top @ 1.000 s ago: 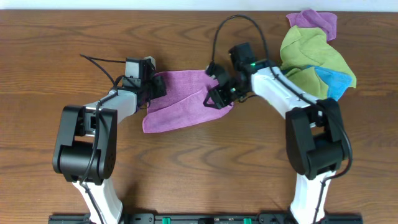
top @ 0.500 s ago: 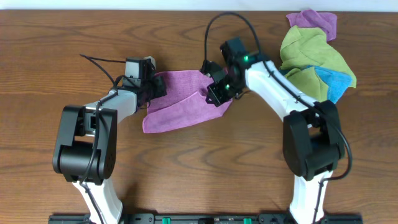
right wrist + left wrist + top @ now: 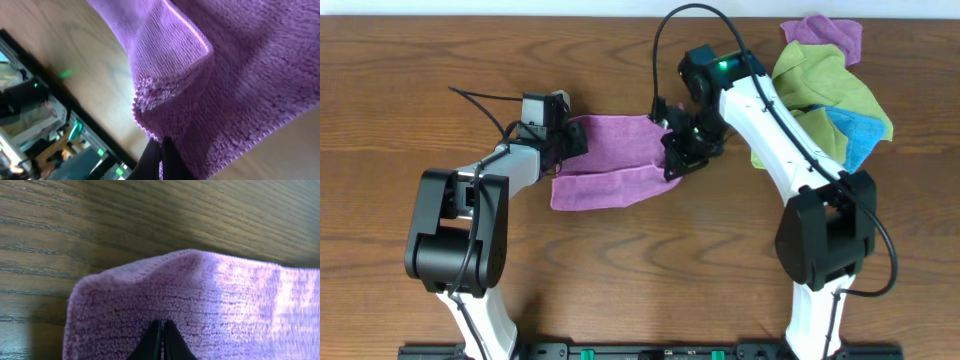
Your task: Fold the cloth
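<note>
A purple cloth (image 3: 610, 155) lies on the wooden table between my two grippers, its lower part doubled into a strip. My left gripper (image 3: 563, 140) is shut on the cloth's left edge; in the left wrist view its fingertips (image 3: 163, 330) pinch the purple pile (image 3: 210, 300). My right gripper (image 3: 678, 150) is shut on the cloth's right edge and holds it well above the table. In the right wrist view the cloth (image 3: 225, 65) hangs in folds from the closed fingertips (image 3: 160, 150).
A heap of other cloths lies at the back right: green (image 3: 820, 80), purple (image 3: 825, 32) and blue (image 3: 855, 130). The right arm's cable (image 3: 665, 40) arcs over the table behind the cloth. The table's back edge runs along the top.
My right gripper has carried the cloth's right edge a little right and toward the front; the cloth's lower part now lies as a flatter, longer strip. My left gripper has stayed put.
</note>
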`<state>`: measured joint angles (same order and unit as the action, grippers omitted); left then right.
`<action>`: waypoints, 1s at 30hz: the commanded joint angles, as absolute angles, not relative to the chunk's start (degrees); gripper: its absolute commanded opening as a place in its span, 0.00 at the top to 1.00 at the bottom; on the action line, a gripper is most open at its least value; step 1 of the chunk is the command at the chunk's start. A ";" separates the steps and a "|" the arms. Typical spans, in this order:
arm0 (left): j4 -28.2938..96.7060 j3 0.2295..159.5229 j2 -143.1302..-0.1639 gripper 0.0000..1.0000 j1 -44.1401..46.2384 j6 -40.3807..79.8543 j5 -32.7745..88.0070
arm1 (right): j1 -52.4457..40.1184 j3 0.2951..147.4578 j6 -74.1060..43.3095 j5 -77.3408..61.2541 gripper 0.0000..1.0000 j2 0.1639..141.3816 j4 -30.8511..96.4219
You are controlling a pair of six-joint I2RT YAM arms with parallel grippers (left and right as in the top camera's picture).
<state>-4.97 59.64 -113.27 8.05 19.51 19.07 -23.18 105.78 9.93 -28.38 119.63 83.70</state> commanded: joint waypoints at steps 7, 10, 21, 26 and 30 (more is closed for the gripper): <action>-4.32 59.94 -114.21 0.94 7.86 19.33 16.12 | -26.48 106.59 10.37 -17.52 0.44 120.22 91.50; -4.32 59.94 -114.21 0.94 7.86 19.33 16.12 | -26.44 106.59 10.37 -16.47 0.43 120.22 91.26; -3.44 59.94 -114.21 0.94 7.86 19.35 16.53 | -27.18 102.89 19.99 -16.38 0.46 120.49 82.81; -2.61 59.94 -114.21 0.95 7.84 19.35 16.53 | -24.53 97.97 19.97 -16.56 0.48 120.49 78.35; -0.43 59.94 -114.21 0.94 7.86 19.35 16.56 | -23.00 95.20 15.62 -18.63 0.68 120.49 67.09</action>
<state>-2.81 60.36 -113.25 8.05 19.51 18.87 -23.88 95.79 17.78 -17.10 119.66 69.78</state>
